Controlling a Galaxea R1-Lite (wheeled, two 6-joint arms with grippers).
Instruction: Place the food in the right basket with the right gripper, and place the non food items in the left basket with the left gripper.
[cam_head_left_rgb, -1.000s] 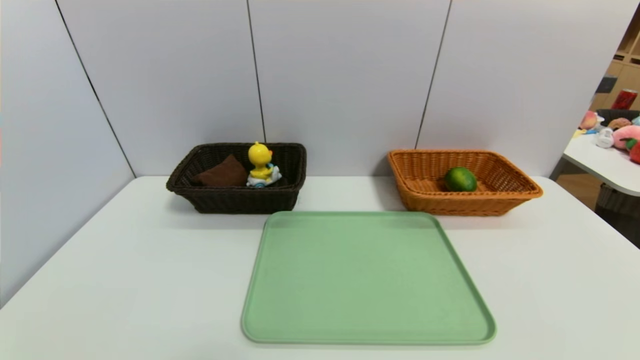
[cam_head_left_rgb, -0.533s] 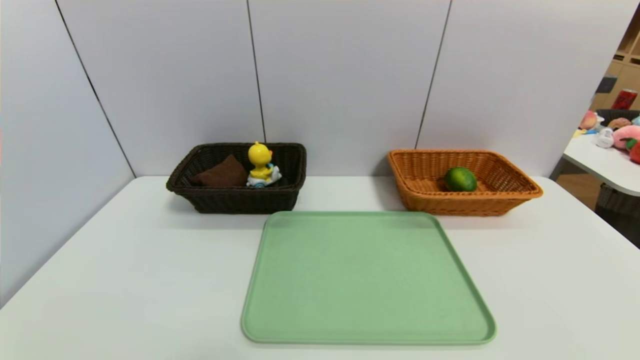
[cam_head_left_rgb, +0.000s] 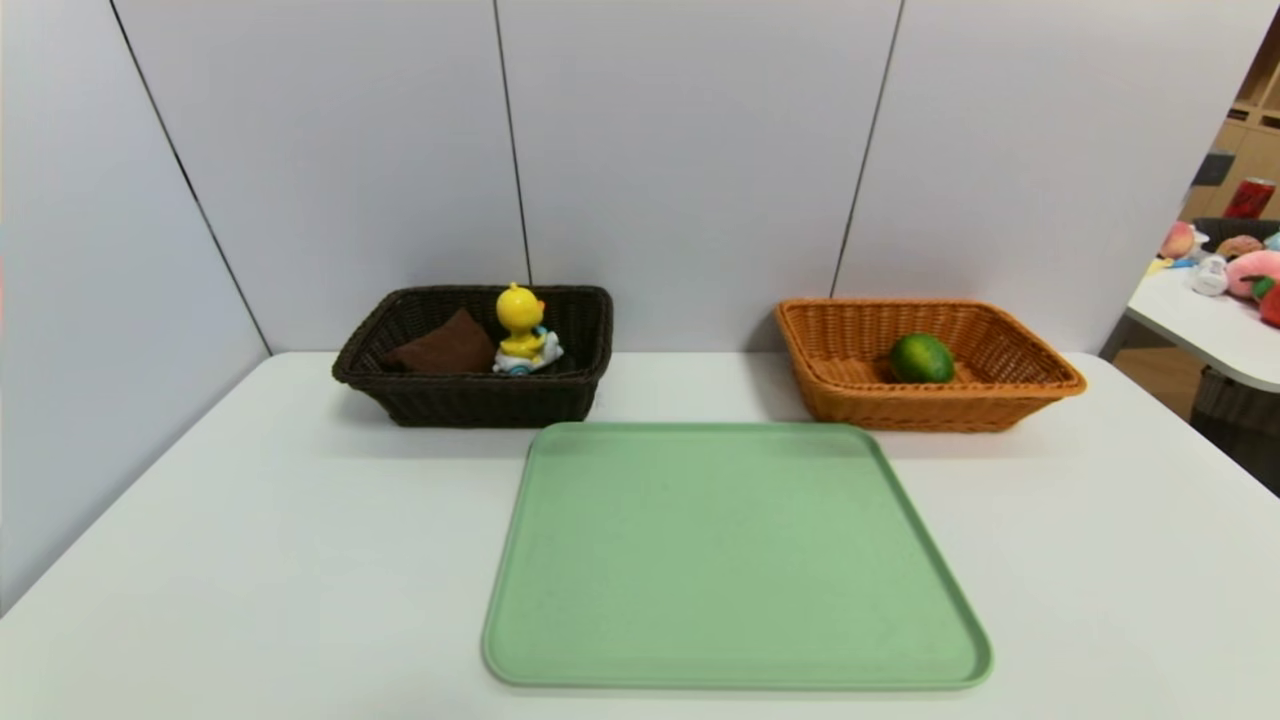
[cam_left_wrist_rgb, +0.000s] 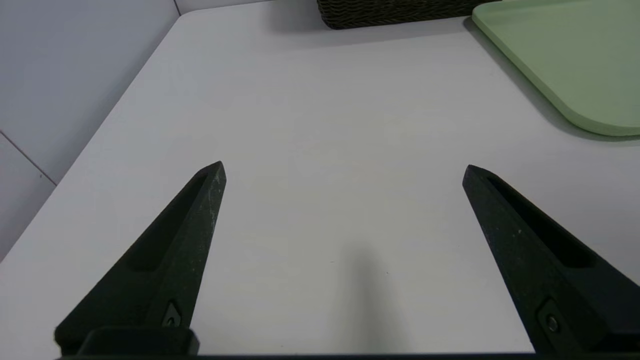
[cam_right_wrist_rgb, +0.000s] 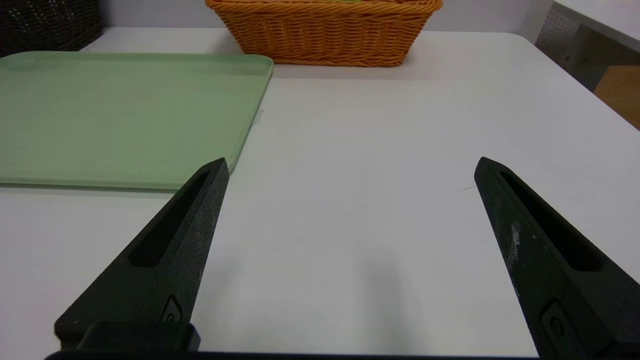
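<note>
- One dark wicker basket (cam_head_left_rgb: 490, 400) stands near the desk's far left corner; in it are one brown cushion-like item (cam_head_left_rgb: 450, 346) and, to its right, one yellow toy duck (cam_head_left_rgb: 521, 325) on a white-and-blue base.
- One green tray (cam_head_left_rgb: 735, 560) lies between the desk's left and right edges, nearer the front than the baskets.
- One orange wicker basket (cam_head_left_rgb: 930, 410) stands near the far right corner, holding one green fruit (cam_head_left_rgb: 921, 359).
- The desk (cam_head_left_rgb: 250, 540) is white; pale panels (cam_head_left_rgb: 690, 150) rise along its left and far edges.
- Past the right edge, a second white table (cam_head_left_rgb: 1215, 335) carries a pile of mixed items (cam_head_left_rgb: 1240, 268), too crowded to count, with a red can (cam_head_left_rgb: 1249, 198) behind.
- Only the left wrist view shows the left gripper (cam_left_wrist_rgb: 344, 165), fingers wide apart, above the desk's left part, nothing between them.
- Only the right wrist view shows the right gripper (cam_right_wrist_rgb: 352, 159), fingers likewise spread and holding nothing, above the right part.
</note>
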